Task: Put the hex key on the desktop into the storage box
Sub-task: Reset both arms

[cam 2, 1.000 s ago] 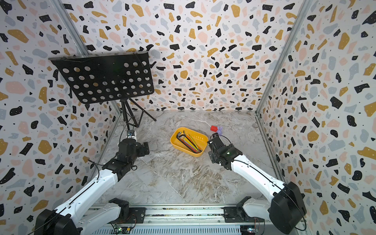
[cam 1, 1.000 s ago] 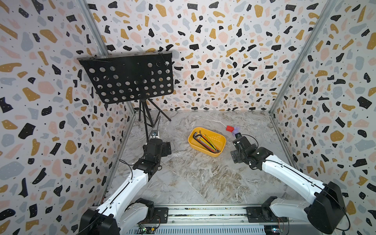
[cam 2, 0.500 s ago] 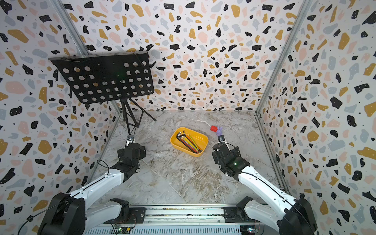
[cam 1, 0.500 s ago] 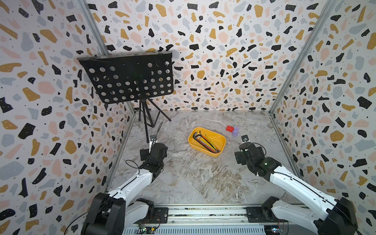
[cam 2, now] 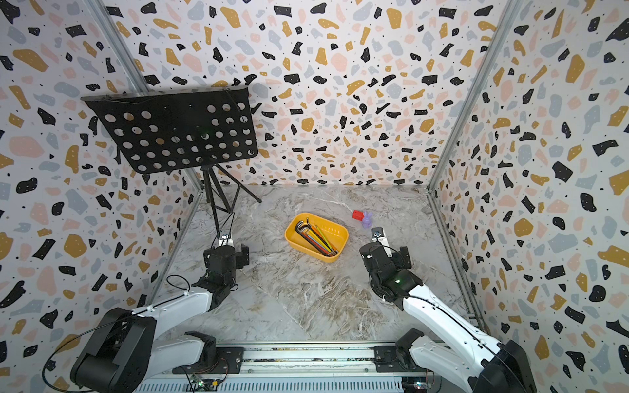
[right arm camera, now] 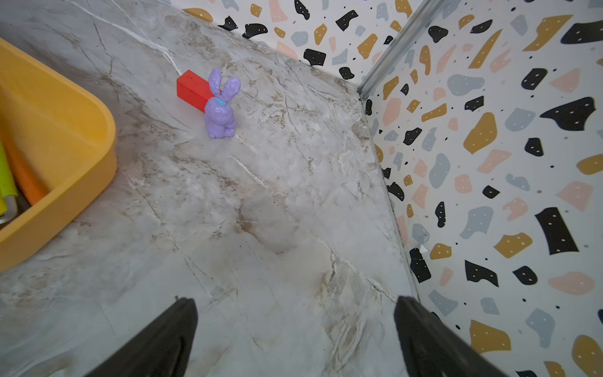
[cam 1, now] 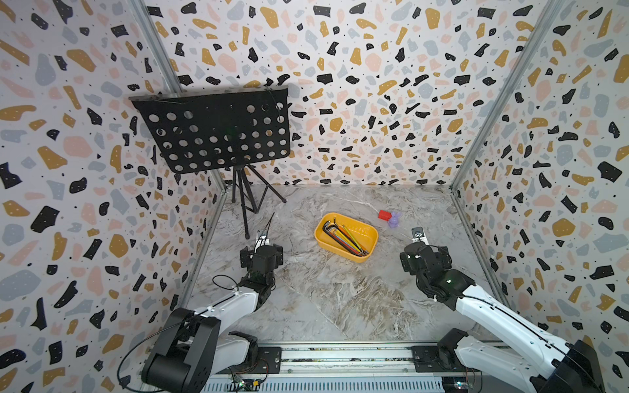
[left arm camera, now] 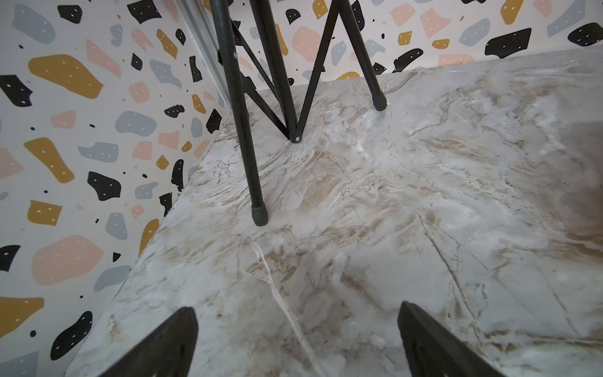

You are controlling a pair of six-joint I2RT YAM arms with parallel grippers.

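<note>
hex keys [cam 1: 344, 236] in box [cam 1: 366, 227]; left fingers [left arm camera: 169, 342], right fingers [right arm camera: 163, 339] spread, seemingly empty

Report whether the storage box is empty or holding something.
Not empty. In a top view the storage box holds a bundle of black and coloured hex keys lying across its floor.

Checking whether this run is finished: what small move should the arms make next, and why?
Probably nothing more than settling both arms to rest. The hex keys lie inside the storage box, and no key shows on the desktop. The left gripper and right gripper are open, empty and clear of the box.
</note>
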